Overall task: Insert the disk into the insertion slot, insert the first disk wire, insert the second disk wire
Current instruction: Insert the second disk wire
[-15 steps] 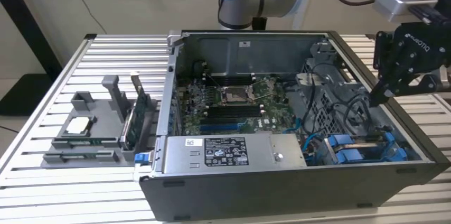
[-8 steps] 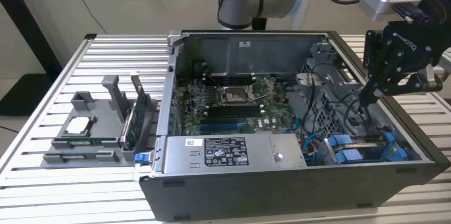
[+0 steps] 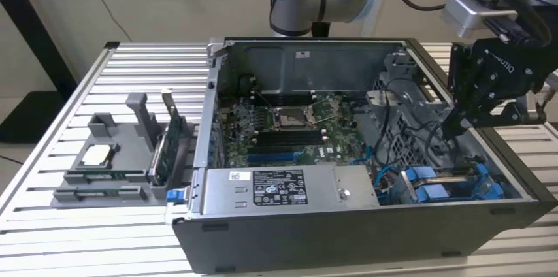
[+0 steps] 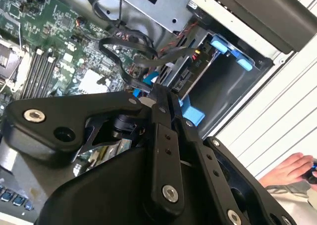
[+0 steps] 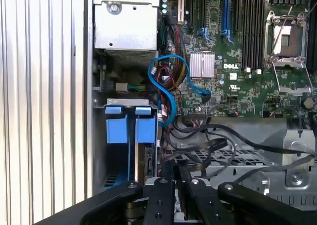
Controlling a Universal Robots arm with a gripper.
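The disk (image 3: 429, 190), in its bright blue carrier, sits down inside the insertion slot (image 3: 516, 193) at the case's front corner on the exterior view's right. In the first wrist view the disk's blue tabs (image 5: 130, 130) lie within the grey bay (image 5: 121, 102). My gripper (image 3: 455, 128) hangs just above and behind the bay, fingers closed on a flat black wire. In the second wrist view a flat black disk wire (image 4: 130, 66) loops down and ends at my gripper (image 4: 159, 93), beside the disk (image 4: 198, 71). Black cables run under my gripper (image 5: 177, 168).
The open case holds a green motherboard (image 3: 288, 127), a grey labelled power-supply box (image 3: 279, 189) and a looping blue cable (image 5: 168, 86). A grey parts holder (image 3: 114, 159) stands on the slatted table at the exterior view's left. A person's hand (image 4: 290, 168) rests outside the case.
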